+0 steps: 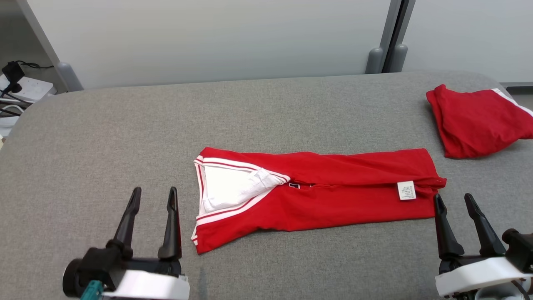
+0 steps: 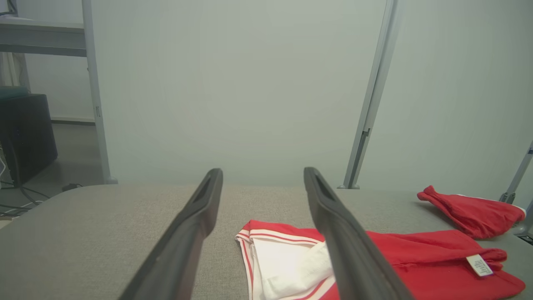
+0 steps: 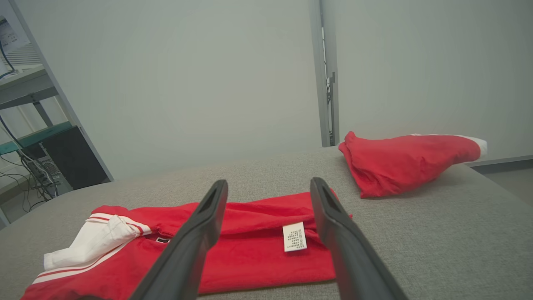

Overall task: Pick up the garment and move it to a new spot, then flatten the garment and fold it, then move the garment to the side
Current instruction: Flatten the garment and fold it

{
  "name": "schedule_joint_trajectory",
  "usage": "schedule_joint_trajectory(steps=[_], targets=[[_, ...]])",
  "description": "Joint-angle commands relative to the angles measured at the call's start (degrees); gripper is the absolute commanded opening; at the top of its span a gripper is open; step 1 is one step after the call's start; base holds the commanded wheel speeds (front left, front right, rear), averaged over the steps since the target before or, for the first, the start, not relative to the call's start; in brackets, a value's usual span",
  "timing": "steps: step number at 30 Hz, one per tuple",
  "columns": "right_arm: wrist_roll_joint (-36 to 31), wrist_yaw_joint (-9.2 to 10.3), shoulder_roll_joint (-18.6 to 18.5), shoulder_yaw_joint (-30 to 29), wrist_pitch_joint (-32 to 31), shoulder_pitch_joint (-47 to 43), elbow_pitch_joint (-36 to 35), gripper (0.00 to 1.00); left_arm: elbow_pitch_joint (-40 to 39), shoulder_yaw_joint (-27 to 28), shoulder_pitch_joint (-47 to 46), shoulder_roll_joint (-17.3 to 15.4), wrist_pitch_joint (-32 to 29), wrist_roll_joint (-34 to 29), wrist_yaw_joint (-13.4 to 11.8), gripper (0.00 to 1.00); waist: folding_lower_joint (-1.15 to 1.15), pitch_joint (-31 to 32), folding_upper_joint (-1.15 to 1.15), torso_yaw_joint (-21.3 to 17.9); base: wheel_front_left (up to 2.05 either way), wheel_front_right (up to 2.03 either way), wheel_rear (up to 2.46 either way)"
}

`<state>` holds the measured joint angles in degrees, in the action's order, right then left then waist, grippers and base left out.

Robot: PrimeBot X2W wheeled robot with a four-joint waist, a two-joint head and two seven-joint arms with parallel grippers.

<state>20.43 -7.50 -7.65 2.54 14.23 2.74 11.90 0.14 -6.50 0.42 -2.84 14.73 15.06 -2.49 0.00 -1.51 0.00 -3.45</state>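
While the head view looks down, the folded red garment [image 1: 333,200] is seen lying flat at the middle of the grey desk [image 1: 125,137]. It is flanked by the left end effector [image 1: 154,191] and the right end effector [image 1: 452,196], both spread wide and empty. A second red garment [image 1: 479,121] is bunched at the far right. In the left wrist view, the white collar end [image 2: 283,258] is seen past the wide-set fingers [image 2: 187,233]. In the right wrist view, a white label [image 3: 295,236] is framed between the parted fingers [image 3: 349,250].
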Motion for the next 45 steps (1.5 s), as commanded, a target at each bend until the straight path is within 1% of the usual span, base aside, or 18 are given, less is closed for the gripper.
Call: schedule_joint_trajectory(steps=[1, 4, 5, 8, 14, 22, 24, 28, 31, 33, 35, 36, 40, 45], targets=[[0.44, 0.01, -0.57, 0.97, 0.76, 0.15, -2.06, 1.0, -1.64, 2.05, -0.11, -0.19, 0.27, -1.23, 0.64, 1.0, 0.0, 0.37, 0.0, -0.08, 0.0, 0.0, 0.0], [1.05, 0.01, -0.7, 0.79, 0.76, -0.79, -2.82, 1.0, -1.49, 1.98, 1.32, -0.09, 0.27, -3.22, 0.89, 1.0, 0.0, 0.85, 0.0, -0.16, 0.0, 0.0, 0.0], [1.4, 0.01, -0.89, 0.81, 0.76, -1.29, -3.09, 1.0, -1.54, 1.84, 2.05, -0.07, 0.27, -3.69, 0.46, 1.0, 0.0, 1.13, 0.0, -0.21, 0.0, 0.0, 0.0], [2.0, 0.01, -1.14, 1.16, 0.76, -1.87, -3.49, 1.0, -1.62, 1.66, 2.93, -0.06, 0.27, -3.31, -0.24, 1.0, 0.0, 1.45, 0.0, -0.23, 0.0, 0.0, 0.0], [2.75, 0.01, -1.69, 1.99, 0.76, -2.44, -3.67, 1.0, -1.03, 1.7, 3.43, -0.05, 0.27, -3.89, -0.58, 1.0, 0.0, 1.65, 0.0, -0.06, 0.0, 0.0, 0.0], [3.52, 0.01, -1.73, 2.44, 0.76, -2.48, -3.13, 1.0, 0.21, 1.45, 3.3, -0.04, 0.27, -3.19, 0.36, 1.0, 0.0, 1.31, 0.0, 0.41, 0.0, 0.0, 0.0], [5.66, 0.01, -0.99, 2.16, 0.76, -2.28, -1.76, 1.0, 0.24, 1.29, 3.16, -0.04, 0.27, -3.16, 0.46, 1.0, 0.0, 1.16, 0.0, 0.59, 0.0, 0.0, 0.0], [10.57, 0.01, -0.92, 2.1, 0.76, 0.14, 4.49, 1.0, 0.37, 1.19, 2.92, -0.04, 0.27, -2.68, 0.45, 1.0, 0.0, 0.71, 0.0, 0.92, 0.0, 0.0, 0.0], [14.23, 0.01, -1.14, 1.61, 0.76, 3.73, 10.85, 1.0, 0.47, 0.88, 2.66, -0.04, 0.27, -2.69, 0.54, 1.0, 0.0, 0.28, 0.0, 1.39, 0.0, 0.0, 0.0], [15.8, 0.01, -1.44, 0.3, 0.76, 6.58, 15.27, 1.0, 0.53, 0.5, 2.31, -0.04, 0.27, -2.77, 0.7, 1.0, 0.0, -0.2, 0.0, 2.02, 0.0, 0.0, 0.0], [16.85, 0.01, -1.72, -0.73, 0.76, 9.49, 19.63, 1.0, 0.58, 0.32, 1.88, -0.04, 0.27, -2.93, 0.8, 1.0, 0.0, -0.75, 0.0, 2.71, 0.0, 0.0, 0.0], [16.85, 0.01, -1.72, -0.73, 0.76, 9.49, 19.63, 1.0, 0.58, 0.32, 1.88, -0.04, 0.27, -2.93, 0.8, 1.0, 0.0, -0.75, 0.0, 2.71, 0.0, 0.0, 0.0], [18.6, 0.01, -2.68, -2.49, 0.76, 15.36, 28.61, 1.0, 0.98, 0.05, 1.23, -0.04, 0.27, -2.69, 1.13, 1.0, 0.0, -2.19, 0.0, 4.28, 0.0, 0.0, 0.0], [20.12, 0.01, -3.91, -3.85, 0.76, 22.2, 36.64, 1.0, 1.67, 0.18, 0.26, -0.04, 0.27, -2.75, 1.66, 1.0, 0.0, -4.56, 0.0, 5.78, 0.0, 0.0, 0.0]])
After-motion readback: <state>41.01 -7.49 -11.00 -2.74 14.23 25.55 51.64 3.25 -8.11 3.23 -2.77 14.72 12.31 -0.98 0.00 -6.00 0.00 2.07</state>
